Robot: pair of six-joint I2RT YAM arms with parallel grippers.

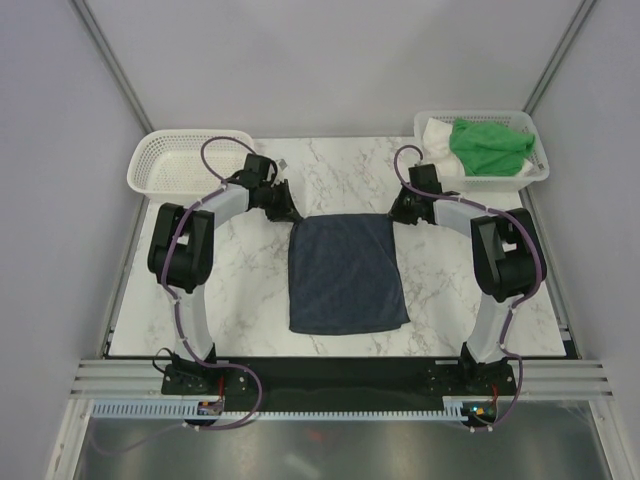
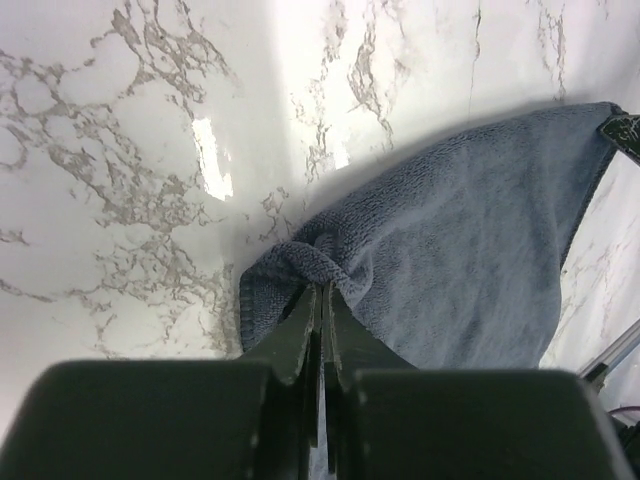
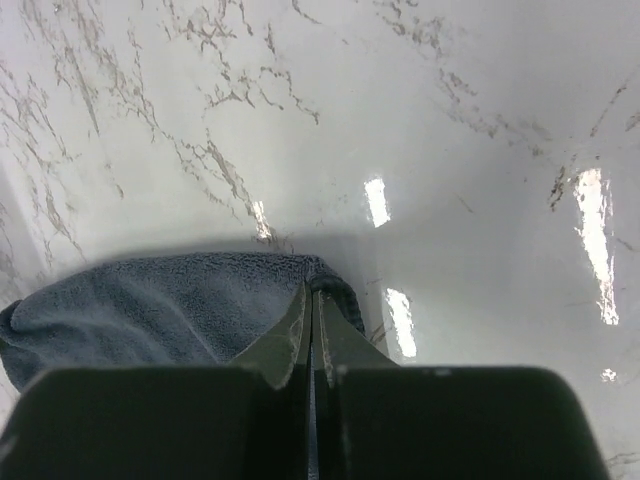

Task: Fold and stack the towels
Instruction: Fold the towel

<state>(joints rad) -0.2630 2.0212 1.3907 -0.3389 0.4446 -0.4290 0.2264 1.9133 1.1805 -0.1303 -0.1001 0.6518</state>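
**Navy towel pinched at 2 corners**

It lies spread flat on the marble table, reaching from both sets of jaws back toward the arm bases. The left gripper has its jaws closed on 1 far corner, with cloth bunched at the tips. The right gripper is clamped on the other far corner. Beyond the right jaws, the green towel and white towel sit in a mesh basket.

Table: white top with grey marble veins, glossy, showing light glare.
Left basket: white plastic mesh, at the table's far-left corner.
Right basket: white plastic mesh, far-right corner.
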